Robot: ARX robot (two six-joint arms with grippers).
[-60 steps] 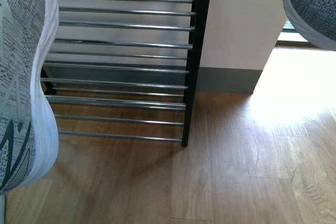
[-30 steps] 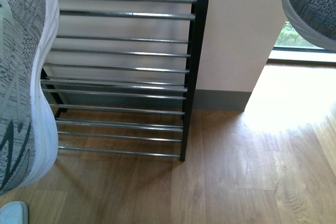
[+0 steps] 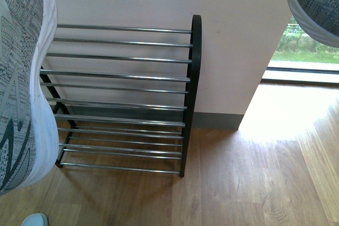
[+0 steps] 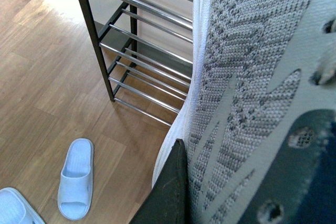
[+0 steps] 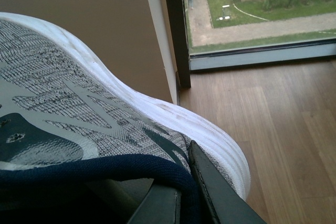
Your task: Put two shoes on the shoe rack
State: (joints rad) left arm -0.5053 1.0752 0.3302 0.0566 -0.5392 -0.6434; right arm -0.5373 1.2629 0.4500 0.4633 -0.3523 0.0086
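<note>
Left gripper (image 4: 178, 182) is pinching a grey sneaker (image 3: 21, 78), one black finger pressing against its knit side, and it's hanging in the air at the left of the front view, in front of the shoe rack (image 3: 122, 99). Right gripper (image 5: 184, 195) is clamping the navy collar of the other sneaker (image 3: 315, 3), up high on the right near the window (image 3: 307, 46). I'm seeing the rack standing against the wall (image 3: 233, 35), with pale blue slippers (image 4: 76, 177) lying on the wood floor (image 3: 254, 183) nearby.
</note>
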